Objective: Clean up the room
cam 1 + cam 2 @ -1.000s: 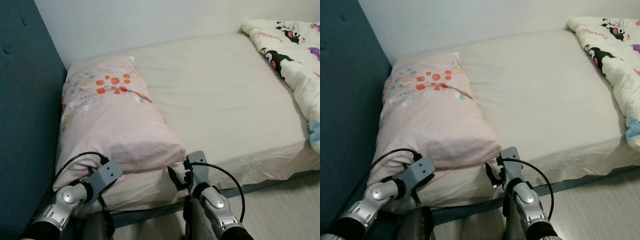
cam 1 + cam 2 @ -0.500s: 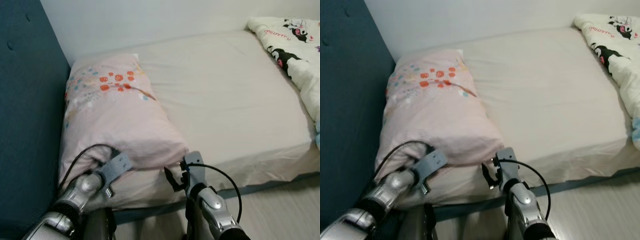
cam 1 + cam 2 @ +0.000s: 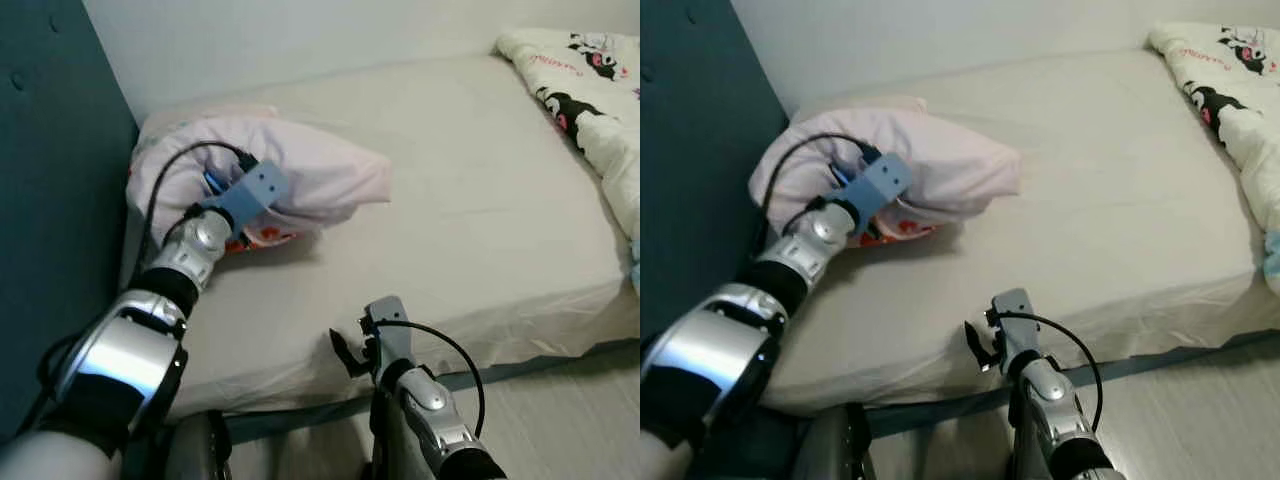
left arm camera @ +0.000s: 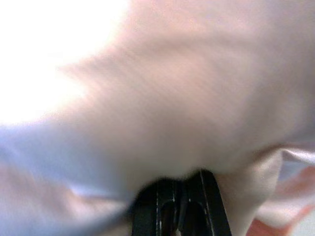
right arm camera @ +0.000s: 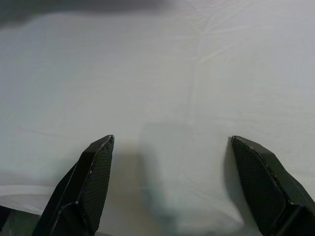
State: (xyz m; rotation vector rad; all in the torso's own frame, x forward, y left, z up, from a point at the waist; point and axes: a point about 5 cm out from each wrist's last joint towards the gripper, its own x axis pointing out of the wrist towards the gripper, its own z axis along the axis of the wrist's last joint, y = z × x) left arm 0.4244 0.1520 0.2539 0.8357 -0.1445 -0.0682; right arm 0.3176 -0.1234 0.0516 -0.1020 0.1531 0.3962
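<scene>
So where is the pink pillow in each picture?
Left eye view: pillow upper left on the bed, bunched up, beside the blue headboard.
Right eye view: pillow upper left, beside the same headboard.
Left wrist view: pink cloth up close, pinched in the left gripper.
Right wrist view: bare sheet ahead of the right gripper.

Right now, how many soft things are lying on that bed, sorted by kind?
Pillow: 1, the pink pillow, bunched up at the head end, with the left gripper shut on its fabric.
Quilt: 1, the white cartoon-print quilt at the far right.
Total: 2, on the bed.
</scene>
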